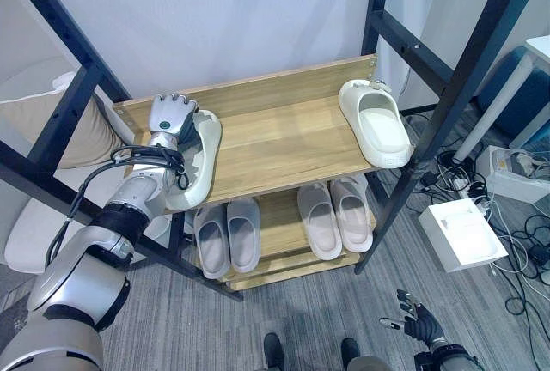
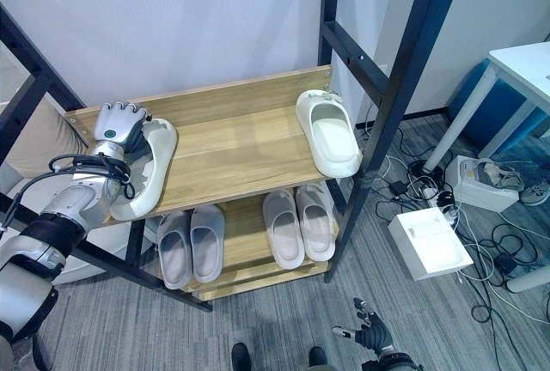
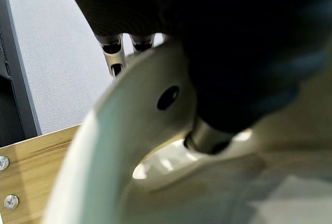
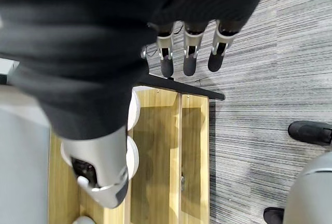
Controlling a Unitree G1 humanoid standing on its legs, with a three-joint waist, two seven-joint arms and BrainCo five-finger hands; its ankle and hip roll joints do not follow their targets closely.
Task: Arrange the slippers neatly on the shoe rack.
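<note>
Left eye view: cables beside rack

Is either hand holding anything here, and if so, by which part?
The left hand grips the white slipper at the top shelf's left end, fingers curled over its strap. The right hand hangs open, low above the floor, holding nothing.
</note>
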